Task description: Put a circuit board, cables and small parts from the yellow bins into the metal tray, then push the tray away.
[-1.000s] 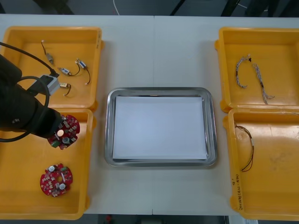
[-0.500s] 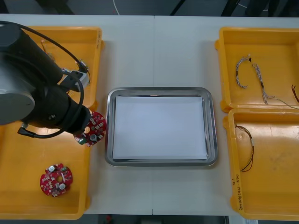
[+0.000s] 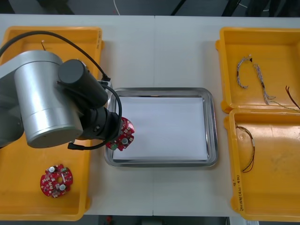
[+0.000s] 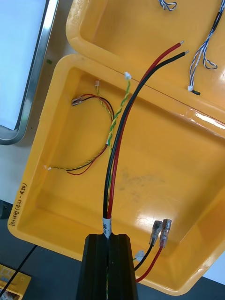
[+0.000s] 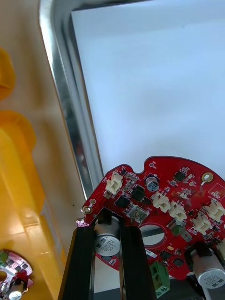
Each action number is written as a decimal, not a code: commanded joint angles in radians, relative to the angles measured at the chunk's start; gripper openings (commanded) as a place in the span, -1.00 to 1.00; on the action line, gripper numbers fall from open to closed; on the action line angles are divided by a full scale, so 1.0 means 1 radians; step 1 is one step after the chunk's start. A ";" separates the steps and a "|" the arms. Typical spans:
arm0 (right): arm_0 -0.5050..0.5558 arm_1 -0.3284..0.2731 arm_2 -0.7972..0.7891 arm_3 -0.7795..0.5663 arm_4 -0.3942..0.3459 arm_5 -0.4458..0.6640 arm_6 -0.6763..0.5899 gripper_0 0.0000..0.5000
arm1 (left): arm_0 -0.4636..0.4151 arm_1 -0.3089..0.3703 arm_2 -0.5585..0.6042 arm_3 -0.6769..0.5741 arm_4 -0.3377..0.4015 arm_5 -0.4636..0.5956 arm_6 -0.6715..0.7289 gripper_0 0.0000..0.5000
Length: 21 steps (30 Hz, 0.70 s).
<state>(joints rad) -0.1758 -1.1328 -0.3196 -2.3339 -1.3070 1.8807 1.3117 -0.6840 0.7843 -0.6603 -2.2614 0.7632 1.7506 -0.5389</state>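
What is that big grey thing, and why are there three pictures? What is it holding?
The grey thing is a robot's left arm. One picture looks down from above at a light table with yellow plastic bins and a shiny metal tray lined white. The other two come from cameras on the robot's wrists. The left end effector, with two black fingers, is shut on a round red circuit board, over the tray's left edge. The right end effector, above a right-side bin, is shut on a red and black cable.
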 commanded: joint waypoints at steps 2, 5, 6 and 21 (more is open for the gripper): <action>-0.021 -0.038 0.007 0.001 -0.021 0.009 0.035 -1.00 | -0.042 -0.042 -0.093 0.039 -0.081 -0.069 -0.003 -1.00; -0.021 -0.038 0.007 0.001 -0.028 0.015 0.035 -1.00 | -0.043 -0.057 -0.122 0.072 -0.099 -0.106 0.011 -1.00; -0.021 -0.038 0.007 0.001 -0.028 0.018 0.037 -1.00 | -0.045 -0.060 -0.127 0.079 -0.102 -0.112 0.013 -1.00; -0.022 -0.036 0.007 0.001 -0.051 0.031 0.040 -1.00 | -0.054 -0.128 -0.248 0.238 -0.206 -0.238 0.030 -0.99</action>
<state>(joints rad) -0.1759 -1.1328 -0.3192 -2.3338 -1.3465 1.9011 1.3119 -0.6950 0.6841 -0.8904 -2.0340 0.5703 1.5427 -0.5387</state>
